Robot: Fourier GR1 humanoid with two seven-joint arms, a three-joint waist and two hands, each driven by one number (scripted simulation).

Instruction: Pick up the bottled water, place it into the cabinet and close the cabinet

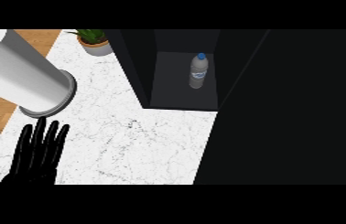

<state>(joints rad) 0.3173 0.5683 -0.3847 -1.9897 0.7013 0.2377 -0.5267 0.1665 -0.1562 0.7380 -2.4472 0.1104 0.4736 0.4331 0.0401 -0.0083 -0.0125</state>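
One bottled water (198, 71) inside cabinet (145, 77) — well apart from left hand (37, 150).

We see a wide bare stretch of white tabletop (135, 141) in the middle, with room to pass. The cabinet (135, 67) stands at the back with its front open. The bottle (198, 71) stands upright on its floor, with free floor around it. A big dark panel (277, 118), which may be the door, fills the right side and blocks that way. A plant pot (94, 44) sits just beside the cabinet's left wall. A grey cylinder (30, 77) slants across the left side.
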